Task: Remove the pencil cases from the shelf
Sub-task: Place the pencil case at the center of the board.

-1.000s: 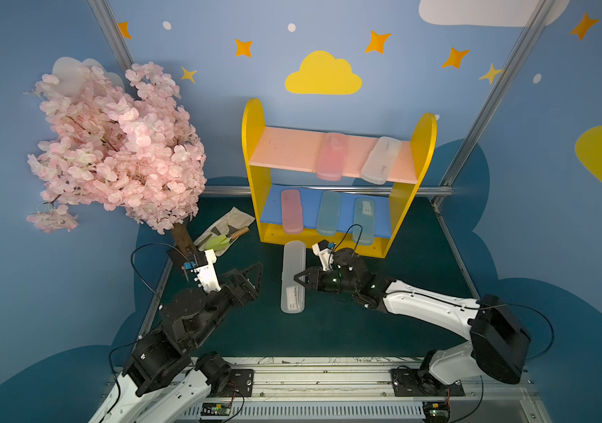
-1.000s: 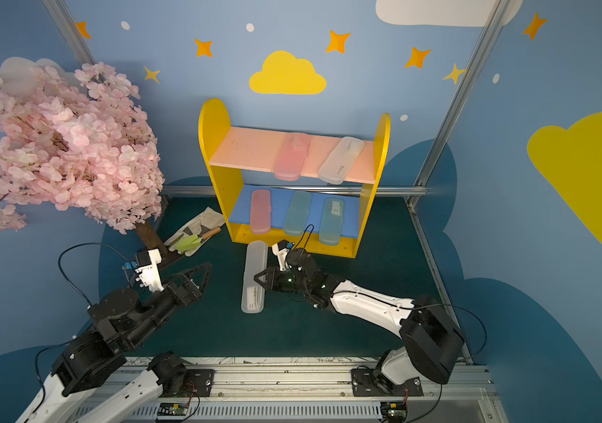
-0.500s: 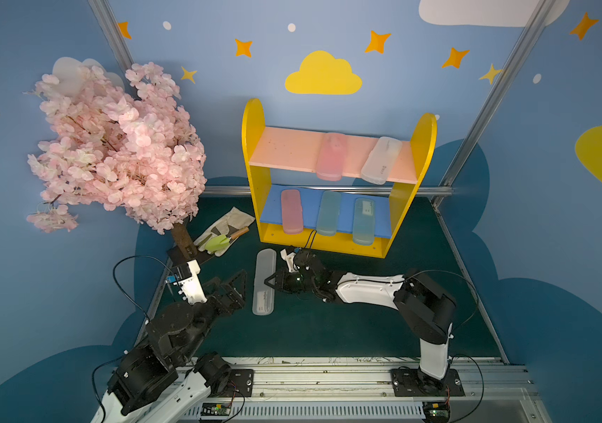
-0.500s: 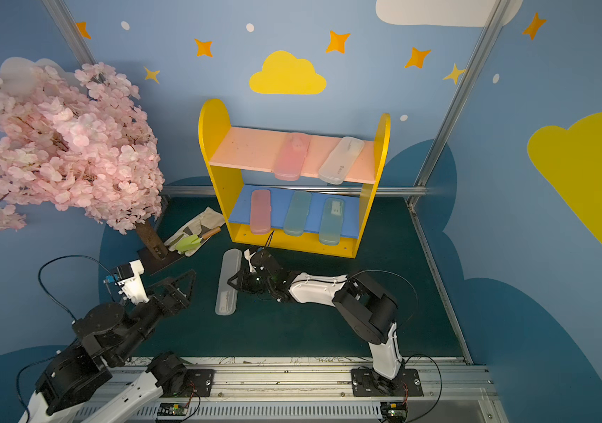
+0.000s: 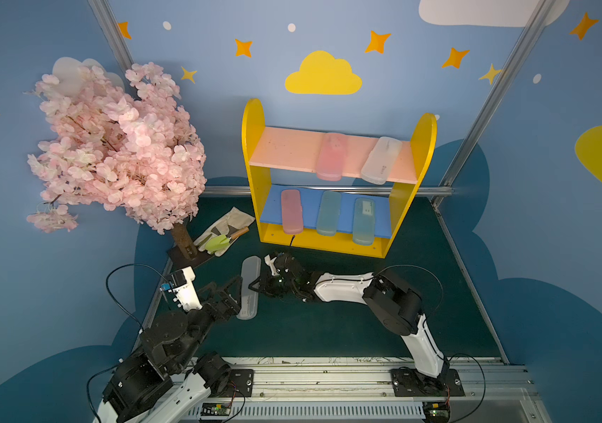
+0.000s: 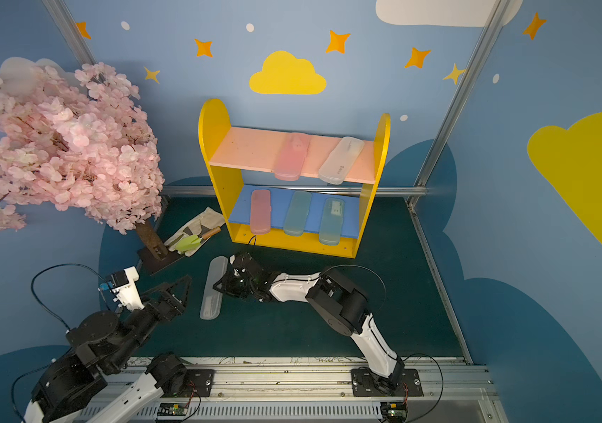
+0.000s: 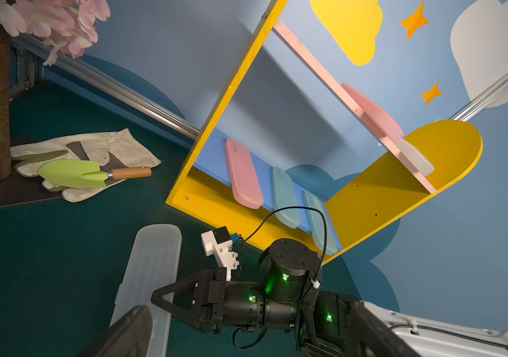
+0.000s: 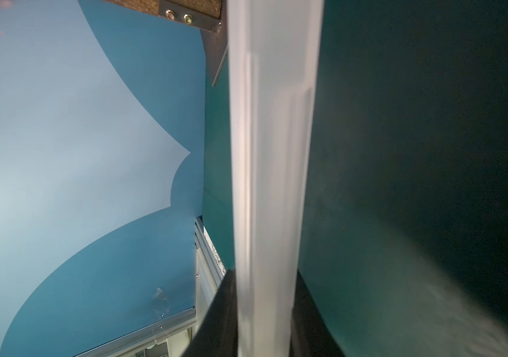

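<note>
The shelf (image 5: pixel 255 183) (image 6: pixel 365 219) (image 7: pixel 385 197) stands at the back of the green mat. Its pink upper board carries a pink pencil case (image 5: pixel 331 156) and a frosted white one (image 5: pixel 380 160). On the blue lower board lie a pink case (image 5: pixel 291 211) and two pale blue cases (image 5: pixel 328 213) (image 5: pixel 363 216). My right gripper (image 5: pixel 254 286) (image 6: pixel 217 286) (image 8: pixel 265 278) is shut on another frosted white pencil case (image 5: pixel 249 271) (image 6: pixel 215 271) (image 7: pixel 150 265) (image 8: pixel 271 139), about mid-length, in front of the shelf. My left gripper (image 5: pixel 231 293) (image 6: pixel 182 293) stands open beside that case's near end; one of its fingers (image 7: pixel 132 330) overlaps it.
A pink blossom tree (image 5: pixel 120 146) on a dark base plate (image 5: pixel 189 256) stands at the left. A work glove (image 5: pixel 233 223) with a green trowel (image 5: pixel 218 241) lies between tree and shelf. Blue walls close in the mat; a metal rail (image 5: pixel 328 377) runs along the front.
The right arm has carried the white case leftward, from in front of the shelf's left part to beside the left gripper. The left arm drew back slightly, staying open.
</note>
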